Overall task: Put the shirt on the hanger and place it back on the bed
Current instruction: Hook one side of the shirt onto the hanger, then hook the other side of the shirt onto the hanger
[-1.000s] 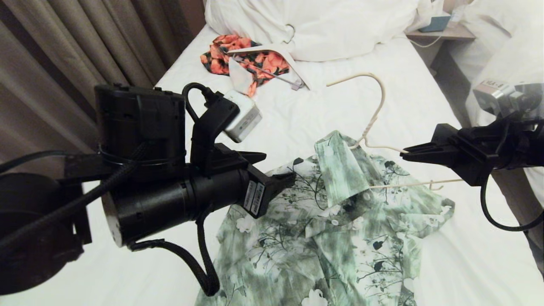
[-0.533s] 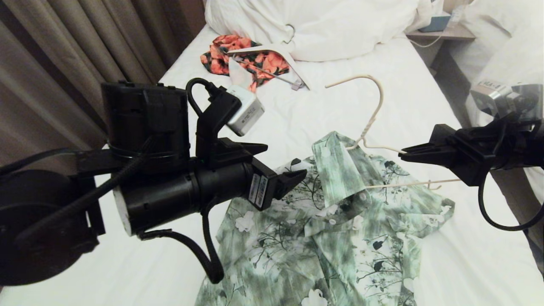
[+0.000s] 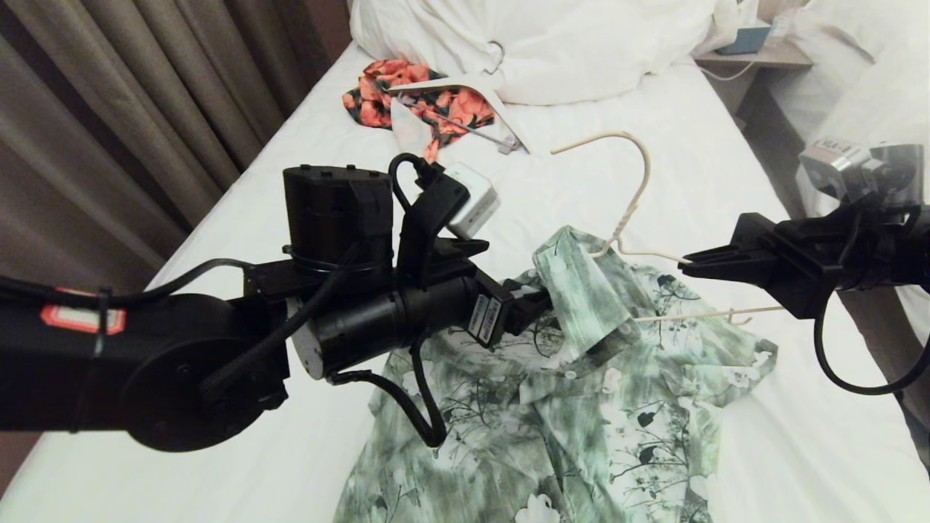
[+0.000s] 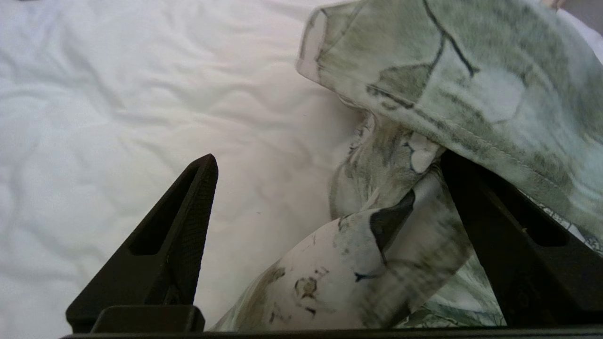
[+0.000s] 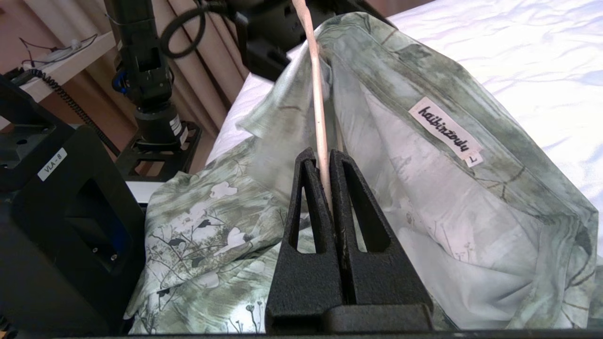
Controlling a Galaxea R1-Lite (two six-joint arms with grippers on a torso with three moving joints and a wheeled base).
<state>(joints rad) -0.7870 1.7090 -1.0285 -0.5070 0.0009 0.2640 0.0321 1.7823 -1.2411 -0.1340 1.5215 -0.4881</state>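
The left gripper [image 3: 534,309] is seen with its jaws spread wide and nothing clamped between them; a fold of the shirt [image 3: 581,407] lies between the two black fingers [image 4: 160,254] in the left wrist view, and one finger is partly covered by the collar cloth. Compared with a second ago, this gripper has been carried further right and away from the camera, up to the shirt's raised collar, and its jaws have been opened wider. More of the left arm's dark upper link is now exposed at the near left.

The right gripper [image 3: 686,265] is clenched on the hanger [image 3: 639,192], the thin cream wire being pinched between its closed fingers [image 5: 308,197] on the right shoulder of the frame. It is placed at the right of the scene, much as it was a second ago. The hanger is held tilted, with its hook pointing far and left above the sheet, and its left side is tucked inside the collar, which is lifted by it into a peak.

The rest of the shirt is spread crumpled on the bed [image 3: 240,465], in the near middle. Farther off, an orange-red garment [image 3: 396,91] with a white hanger [image 3: 465,83] is seen lying beside the pillows [image 3: 552,43], unchanged. Curtains [image 3: 131,109] are hung along the left.
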